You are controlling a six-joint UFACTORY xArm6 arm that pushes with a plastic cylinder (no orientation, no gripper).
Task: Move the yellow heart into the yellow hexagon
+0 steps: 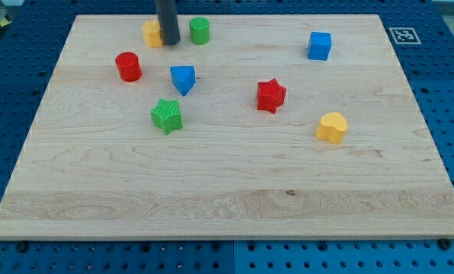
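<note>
My tip, a bare rod with nothing to open or close, rests at the view's top just beside the yellow hexagon, the target. The yellow heart lies well apart at the view's lower right. I judge the approach not yet made: next I must circle behind the heart's right side, passing the red star, and push left and up.

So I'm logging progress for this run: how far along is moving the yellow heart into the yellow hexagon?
Nothing looks done yet. The yellow heart sits at the view's right, far from the yellow hexagon at the view's top left. In hand: my tip is right beside the hexagon, between it and the green cylinder, nowhere near the heart. Left: reach the heart and push it across the board.
</note>
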